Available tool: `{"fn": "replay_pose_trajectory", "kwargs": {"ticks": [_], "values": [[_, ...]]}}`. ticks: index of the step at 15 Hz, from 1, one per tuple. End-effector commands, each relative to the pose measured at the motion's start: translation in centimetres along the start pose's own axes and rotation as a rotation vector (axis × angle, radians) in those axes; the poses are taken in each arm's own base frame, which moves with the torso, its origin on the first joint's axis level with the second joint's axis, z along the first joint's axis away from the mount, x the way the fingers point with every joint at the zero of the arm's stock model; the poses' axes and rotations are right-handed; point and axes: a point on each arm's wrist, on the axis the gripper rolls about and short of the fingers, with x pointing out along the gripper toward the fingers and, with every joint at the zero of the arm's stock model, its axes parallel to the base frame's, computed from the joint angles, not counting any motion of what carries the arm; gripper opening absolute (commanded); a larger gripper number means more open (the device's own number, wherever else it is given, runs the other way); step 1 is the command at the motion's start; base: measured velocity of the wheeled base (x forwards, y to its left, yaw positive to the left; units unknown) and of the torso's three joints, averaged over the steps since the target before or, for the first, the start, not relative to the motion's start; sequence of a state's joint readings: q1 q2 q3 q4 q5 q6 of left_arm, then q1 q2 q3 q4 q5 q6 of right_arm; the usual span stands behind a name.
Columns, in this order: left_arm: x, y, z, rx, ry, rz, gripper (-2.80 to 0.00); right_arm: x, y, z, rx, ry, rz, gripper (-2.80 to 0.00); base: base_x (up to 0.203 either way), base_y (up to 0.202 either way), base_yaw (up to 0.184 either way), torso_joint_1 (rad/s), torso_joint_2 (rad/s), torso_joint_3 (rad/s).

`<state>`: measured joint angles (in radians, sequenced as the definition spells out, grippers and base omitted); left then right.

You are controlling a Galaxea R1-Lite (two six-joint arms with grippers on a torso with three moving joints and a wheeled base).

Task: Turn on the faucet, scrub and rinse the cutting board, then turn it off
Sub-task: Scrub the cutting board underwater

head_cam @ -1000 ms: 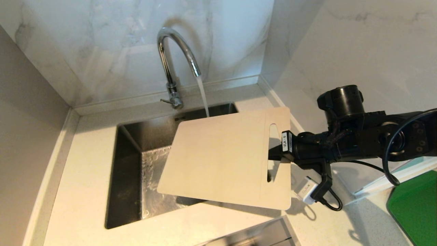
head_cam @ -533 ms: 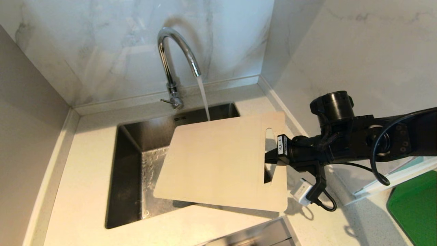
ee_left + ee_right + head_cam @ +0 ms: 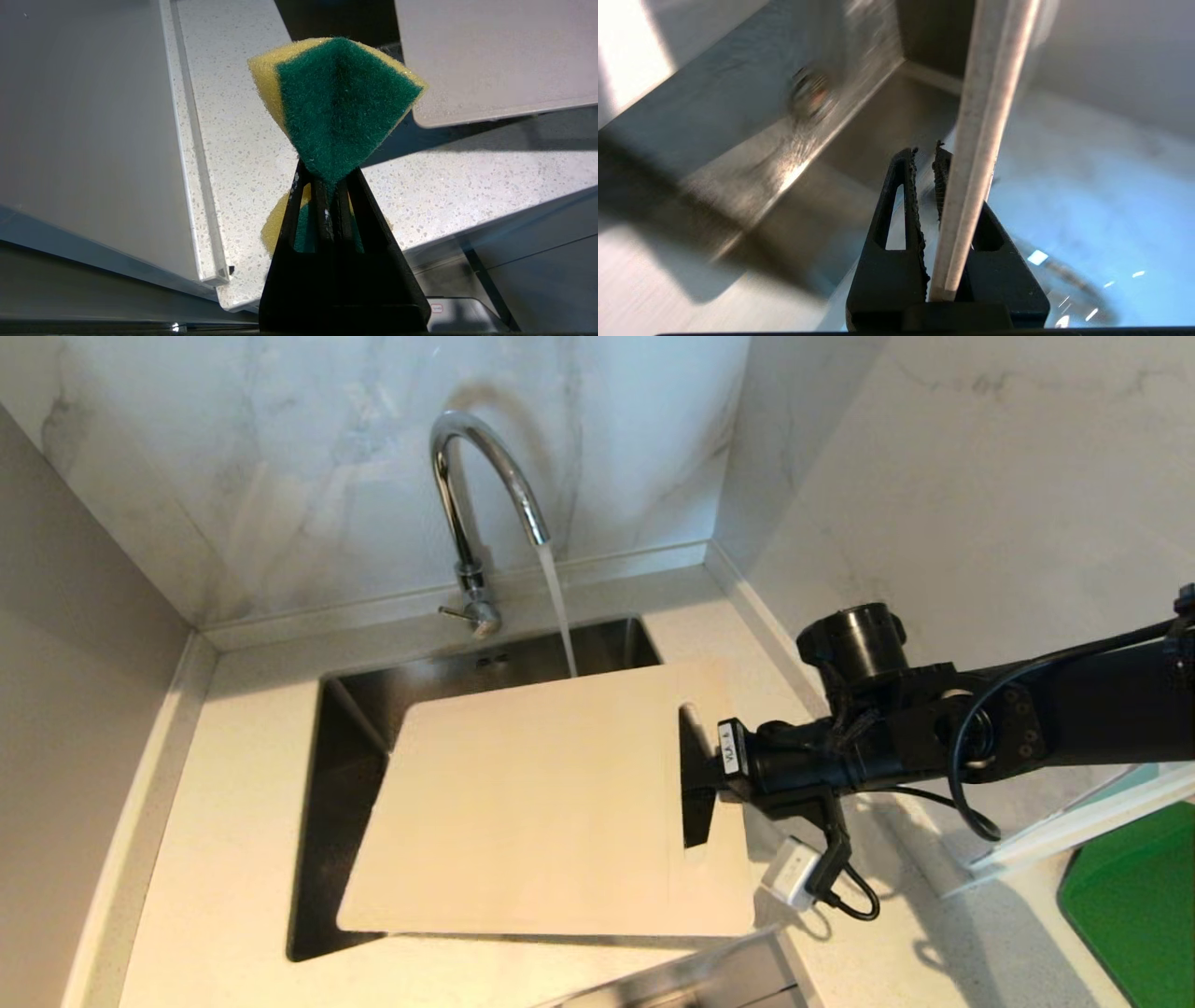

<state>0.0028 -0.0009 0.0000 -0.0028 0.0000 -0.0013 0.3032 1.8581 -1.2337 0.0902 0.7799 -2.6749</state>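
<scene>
Black right claw (image 3: pixel 702 782) pinching board (image 3: pixel 541 803) at slot end. Board has swung left and flatter, now covers most of sink (image 3: pixel 347 709). Water from faucet (image 3: pixel 476 495) maybe hits board's back edge now; hard to see. Rinse starting. Left claw (image 3: pixel 327 186) squeezing sponge (image 3: pixel 336 98), waiting near counter (image 3: pixel 233 140).

Right arm reaching in level from the right, right gripper (image 3: pixel 702 782) fingers clamped, left gripper (image 3: pixel 327 179) fingers pinched

You get bright, even light from above; soft shadow lies under the board (image 3: pixel 532 803); your right wrist view is motion-blurred.
</scene>
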Motion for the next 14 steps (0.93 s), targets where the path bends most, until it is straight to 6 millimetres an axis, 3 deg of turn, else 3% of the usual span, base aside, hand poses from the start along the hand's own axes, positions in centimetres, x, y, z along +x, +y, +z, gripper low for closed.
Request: {"fn": "replay_pose_trajectory", "kwargs": {"ticks": [1, 10, 14], "values": [[0.0, 0.0, 0.0, 0.0, -0.001, 0.0, -2.8, 1.2, 0.3, 0.3, -0.005, -0.039, -0.011, -2.8, 0.0, 0.0, 0.0, 0.0, 0.0, 0.0], [0.0, 0.0, 0.0, 0.0, -0.001, 0.0, -2.8, 2.6, 0.1, 1.5, 0.021, -0.126, -0.044, -2.8, 0.0, 0.0, 0.0, 0.0, 0.0, 0.0], [0.0, 0.0, 0.0, 0.0, -0.001, 0.0, -2.8, 3.3, 0.9, 1.5, 0.048, -0.148, -0.031, -2.8, 0.0, 0.0, 0.0, 0.0, 0.0, 0.0]]}}
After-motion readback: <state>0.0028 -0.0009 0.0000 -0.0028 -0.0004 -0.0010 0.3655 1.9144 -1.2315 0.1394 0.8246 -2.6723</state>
